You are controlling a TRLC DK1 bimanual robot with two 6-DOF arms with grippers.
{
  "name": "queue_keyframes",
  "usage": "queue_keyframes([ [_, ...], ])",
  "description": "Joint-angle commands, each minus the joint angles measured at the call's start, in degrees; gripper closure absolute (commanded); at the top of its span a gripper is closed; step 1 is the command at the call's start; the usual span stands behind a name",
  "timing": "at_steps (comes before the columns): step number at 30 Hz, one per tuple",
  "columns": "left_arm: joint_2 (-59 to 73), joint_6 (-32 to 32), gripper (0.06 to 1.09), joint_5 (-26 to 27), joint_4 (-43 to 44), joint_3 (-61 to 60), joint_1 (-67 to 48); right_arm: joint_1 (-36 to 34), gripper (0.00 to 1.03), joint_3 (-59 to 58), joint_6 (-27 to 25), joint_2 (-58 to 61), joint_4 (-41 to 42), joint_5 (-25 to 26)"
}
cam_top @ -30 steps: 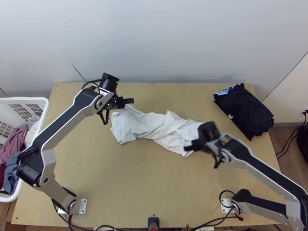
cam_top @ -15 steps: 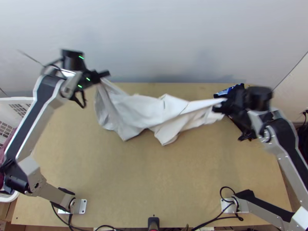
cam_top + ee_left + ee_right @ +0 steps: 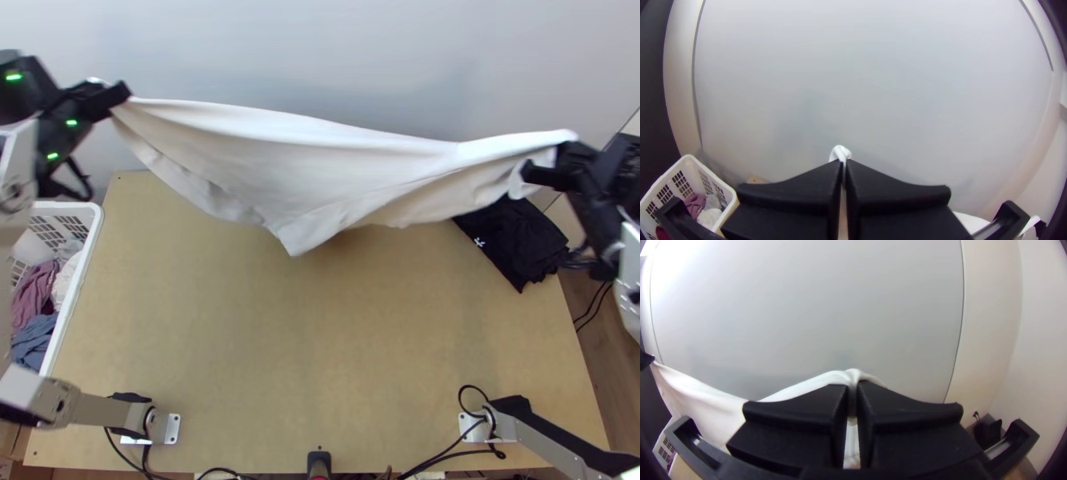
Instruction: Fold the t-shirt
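White t-shirt [image 3: 320, 160] is stretched between the two grippers, lifted over the far part of the table [image 3: 312, 344].

Nearer, beside the left side of the table, stands a white plastic basket [image 3: 78, 280] with slotted walls. Inside it lie bunched cloths: a blue-grey one [image 3: 34, 340] toward the near end, then a mauve one [image 3: 34, 292] and a whitish one [image 3: 66, 280] next to it.

The long axis of the t-shirt goes from left to right, across the table. Its upper edge sags a little, and one loose corner points down, toward the near edge. Whether it touches the wood, I cannot tell.

At its left end, the left gripper [image 3: 120, 94] has its fingers pressed together, with a small pinch of the white cloth between them. At the other end, the right gripper [image 3: 544, 172] is closed in the same way on a gathered fold. Which parts of the t-shirt these are is not clear.

On the light wooden surface, at the far right, there lies a black garment [image 3: 516, 240], folded in a pile, partly behind the t-shirt. Beyond the table rises a smooth pale grey wall [image 3: 320, 48].
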Motion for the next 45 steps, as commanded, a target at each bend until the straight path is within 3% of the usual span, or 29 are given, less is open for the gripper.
queue_keyframes([
  [1, -7.83, 1.96, 1.05, -0.16, -0.34, -0.03, 0.33, 0.49, 1.0, 2.9, -3.33, -5.73, -2.18, 2.76],
  [9, -16.8, 1.87, 1.05, 2.39, -6.58, -9.52, -6.17, 6.9, 1.0, -1.31, -3.86, -14.61, -14.66, 2.58],
  [14, -18.29, 1.52, 1.05, 3.0, -5.26, -19.1, -8.46, 10.77, 1.0, -5.71, 0.09, -17.51, -22.4, 2.49],
  [22, -9.5, 0.56, 1.04, 3.0, 8.19, -30.96, -6.96, 12.97, 1.0, -24.25, 4.75, -21.82, -22.75, -1.64],
  [28, 0.69, 0.38, 1.04, 4.5, 17.68, -37.38, -8.98, 12.88, 1.0, -39.9, 6.77, -23.4, -16.24, -4.36],
  [33, 9.75, 0.64, 1.03, 4.41, 24.36, -37.73, -11.27, 11.21, 1.0, -46.4, 7.3, -22.35, -11.15, -4.89],
  [34, 11.42, 0.56, 0.98, 4.5, 26.2, -37.29, -11.44, 10.07, 1.0, -46.84, 7.3, -22.08, -10.53, -5.07],
  [36, 15.55, 0.56, 0.76, 4.5, 26.56, -34.48, -11.97, 7.7, 1.0, -47.46, 7.3, -21.64, -9.21, -5.94],
  [38, 19.59, 0.47, 0.36, 4.58, 24.36, -30.17, -12.32, 5.59, 1.0, -47.72, 7.3, -21.03, -8.33, -6.82],
  [39, 21.7, -0.15, 0.21, 4.76, 20.84, -27.18, -12.41, 4.88, 1.0, -47.63, 7.3, -20.76, -7.98, -6.91],
  [41, 25.04, -1.55, 0.1, 6.08, 13.46, -20.94, -12.41, 4.18, 1.0, -47.55, 8.09, -20.32, -7.02, -6.91],
  [43, 25.92, -1.73, 0.1, 6.69, 7.92, -18.13, -13.03, 4.0, 1.0, -47.37, 8.44, -19.62, -6.49, -6.91],
  [45, 23.54, -1.38, 0.1, 6.69, 7.75, -20.06, -13.55, 3.56, 1.0, -46.67, 9.24, -18.57, -5.79, -6.91],
])
